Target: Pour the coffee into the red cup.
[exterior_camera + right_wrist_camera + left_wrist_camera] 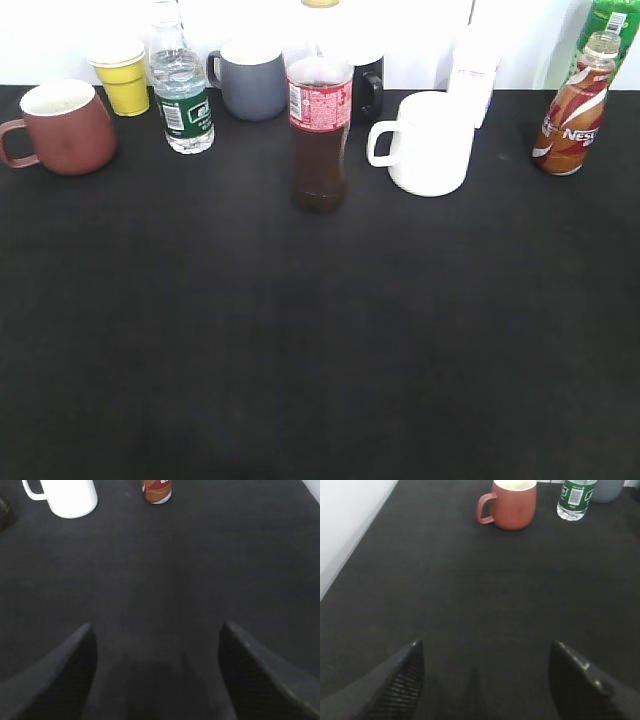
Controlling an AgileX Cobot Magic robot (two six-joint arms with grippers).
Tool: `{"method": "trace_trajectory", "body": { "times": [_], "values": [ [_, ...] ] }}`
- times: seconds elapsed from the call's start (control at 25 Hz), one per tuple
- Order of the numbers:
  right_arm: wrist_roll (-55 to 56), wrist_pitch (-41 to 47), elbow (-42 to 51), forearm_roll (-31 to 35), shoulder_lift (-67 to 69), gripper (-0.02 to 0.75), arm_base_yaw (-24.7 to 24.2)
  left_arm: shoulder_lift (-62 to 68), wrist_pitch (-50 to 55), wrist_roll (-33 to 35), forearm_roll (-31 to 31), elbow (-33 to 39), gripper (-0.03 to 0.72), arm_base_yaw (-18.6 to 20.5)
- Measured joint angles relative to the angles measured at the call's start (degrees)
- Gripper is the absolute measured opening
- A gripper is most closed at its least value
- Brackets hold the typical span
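While both tools spread, holding nothing: red cup (60,128) at far-left edge, coffee btl (571,117) far right.

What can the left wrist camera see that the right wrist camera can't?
Only the left wrist view shows the red cup, the water bottle with its green label and the left gripper, open. Only the right wrist view shows the white mug, the bottom of the coffee bottle and the right gripper, open too. Both show the black table, and neither gripper holds anything.
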Motion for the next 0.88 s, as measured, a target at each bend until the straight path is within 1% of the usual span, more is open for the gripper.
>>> {"method": "trace_trajectory", "body": {
  "times": [0.56,0.64,0.8,0.88],
  "values": [
    [0.0,0.0,0.0,0.0,0.0,0.589,0.0,0.0,0.0,0.0,0.0,0.0,0.589,0.0],
    [0.0,0.0,0.0,0.0,0.0,0.589,0.0,0.0,-1.3,0.0,0.0,-0.5,0.589,0.0],
    [0.0,0.0,0.0,0.0,0.0,0.589,0.0,0.2,-19.5,0.0,0.9,-1.4,0.587,0.0],
    [0.0,0.0,0.0,0.0,0.0,0.589,0.0,3.6,-29.9,0.0,1.2,-0.4,0.587,0.0]
  ]
}}
